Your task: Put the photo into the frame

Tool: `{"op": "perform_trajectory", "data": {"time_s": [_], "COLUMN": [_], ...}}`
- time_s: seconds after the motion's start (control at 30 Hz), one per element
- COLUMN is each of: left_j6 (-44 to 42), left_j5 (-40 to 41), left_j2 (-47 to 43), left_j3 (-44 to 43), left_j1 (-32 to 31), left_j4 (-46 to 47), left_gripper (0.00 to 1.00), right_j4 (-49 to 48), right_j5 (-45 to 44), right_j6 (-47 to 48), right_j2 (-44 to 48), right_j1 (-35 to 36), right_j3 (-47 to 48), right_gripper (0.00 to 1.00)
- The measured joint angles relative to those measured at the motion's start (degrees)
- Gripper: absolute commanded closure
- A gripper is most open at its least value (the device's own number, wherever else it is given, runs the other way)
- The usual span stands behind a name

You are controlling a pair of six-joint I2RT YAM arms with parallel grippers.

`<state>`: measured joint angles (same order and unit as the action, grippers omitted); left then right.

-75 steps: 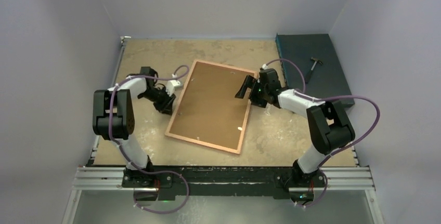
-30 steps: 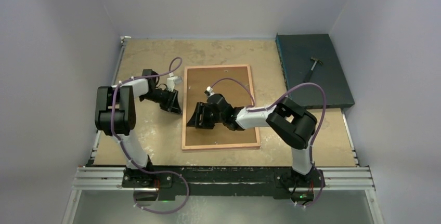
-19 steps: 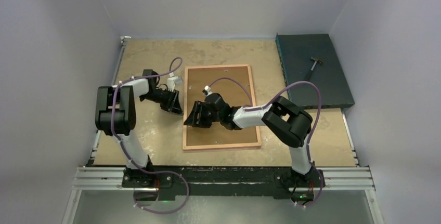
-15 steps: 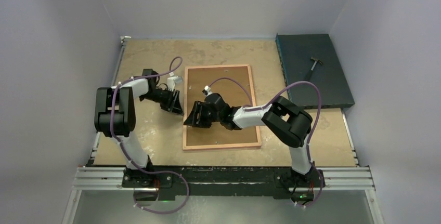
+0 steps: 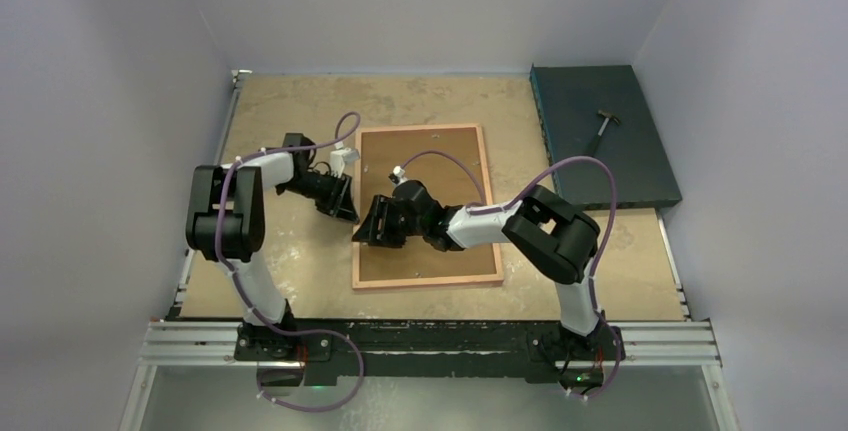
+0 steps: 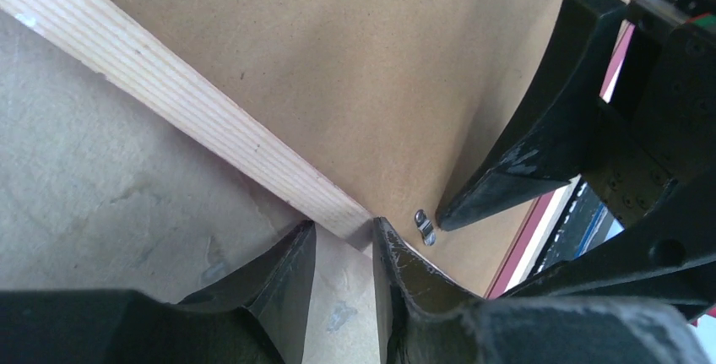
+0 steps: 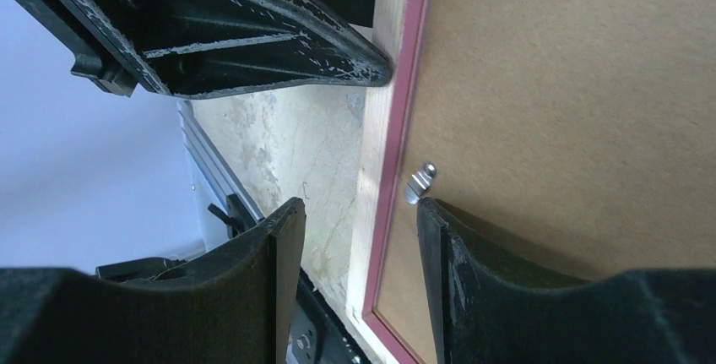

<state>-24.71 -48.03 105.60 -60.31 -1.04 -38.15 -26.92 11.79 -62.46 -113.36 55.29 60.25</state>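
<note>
The frame (image 5: 489,201) lies face down on the table, its light wood rail around the brown backing board (image 5: 430,161). The photo is hidden. My left gripper (image 5: 345,206) is low at the left rail's outer edge. In the left wrist view its fingertips stand slightly apart (image 6: 340,230) against the rail (image 6: 169,119), with the rail's edge and table between them. My right gripper (image 5: 368,229) reaches across the board to that same rail and is open (image 7: 359,205). One of its fingers is over the table, the other on the board beside a small metal tab (image 7: 420,181).
A dark blue pad (image 5: 575,151) with a small hammer (image 5: 605,123) on it lies at the back right. Grey walls close in on three sides. Purple cables loop over both arms. The aluminium base rail (image 5: 430,343) runs along the near edge.
Since the oldest frame, the frame has turned square to the table and my right arm has swung over to its left rail. In the last second my left gripper edged right, against the rail.
</note>
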Motion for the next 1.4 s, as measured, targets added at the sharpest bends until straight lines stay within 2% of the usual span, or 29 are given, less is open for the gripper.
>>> {"op": "perform_trajectory", "data": {"time_s": [0.47,0.8,1.07,1.17,1.4], "left_j6": [2.3,2.7,2.6,2.6,-0.2], "left_j5": [-0.2,-0.3,-0.5,-0.6,-0.6], "left_j2": [0.5,0.5,0.5,0.5,0.5], "left_j3": [0.1,0.2,0.2,0.2,-1.5], "left_j1": [-0.6,-0.5,-0.4,-0.3,0.0], "left_j4": [0.4,0.5,0.4,0.2,-3.0], "left_gripper": [0.83,0.94,0.96,0.95,0.70], "right_j4": [-1.3,-1.8,-1.3,-0.9,1.7], "right_j5": [0.2,0.2,0.3,0.4,0.5], "right_j6": [-1.0,-1.0,-0.5,0.2,2.6], "right_j2": [-0.8,-3.2,-3.2,-3.0,4.2], "right_j1": [0.2,0.4,0.4,0.4,-0.6], "right_j3": [0.0,2.8,3.0,3.2,-0.5], "right_gripper": [0.47,0.49,0.48,0.42,0.18]}}
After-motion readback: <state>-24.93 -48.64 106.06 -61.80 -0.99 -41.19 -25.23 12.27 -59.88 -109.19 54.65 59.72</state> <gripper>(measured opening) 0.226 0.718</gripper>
